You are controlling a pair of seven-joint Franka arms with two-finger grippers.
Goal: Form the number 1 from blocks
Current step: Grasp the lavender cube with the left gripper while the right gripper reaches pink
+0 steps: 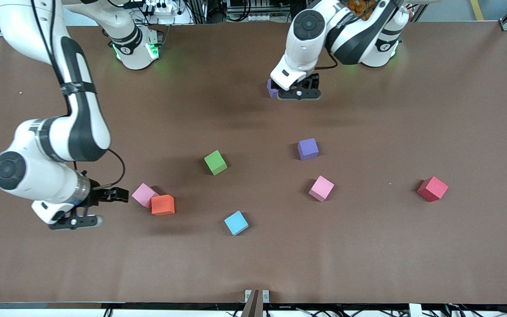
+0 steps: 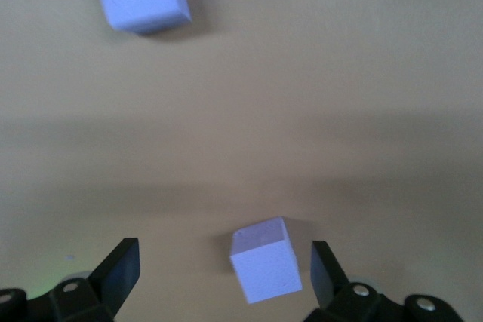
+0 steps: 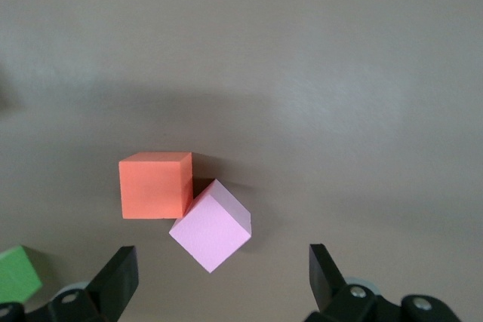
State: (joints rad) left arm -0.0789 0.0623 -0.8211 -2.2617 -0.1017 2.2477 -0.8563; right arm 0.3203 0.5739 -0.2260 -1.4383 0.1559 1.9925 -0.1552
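Lowest in the front view, near the middle of the frame, a light blue cube (image 1: 236, 223) sits on the brown counter (image 1: 368, 255). At the lower left the right gripper (image 1: 75, 221) hangs well above the counter with its fingers spread apart and nothing between them. Just beside it toward the middle, an orange block (image 1: 163, 204) and a pink block (image 1: 144, 195) touch each other, the pink one turned at an angle; the right wrist view shows the same pair, orange (image 3: 155, 185) against pink (image 3: 210, 225), lying ahead of the open fingers. A second pink block (image 1: 321, 188) lies right of centre, and a red cube (image 1: 432, 189) sits well apart at the right. Higher up come a green cube (image 1: 215, 162) and a purple block (image 1: 308, 149). Near the top centre the left gripper (image 1: 299, 93) is well above the counter, fingers wide, over the other purple block (image 1: 272, 88) without closing on it; the left wrist view shows this block (image 2: 266, 260) between the fingers.
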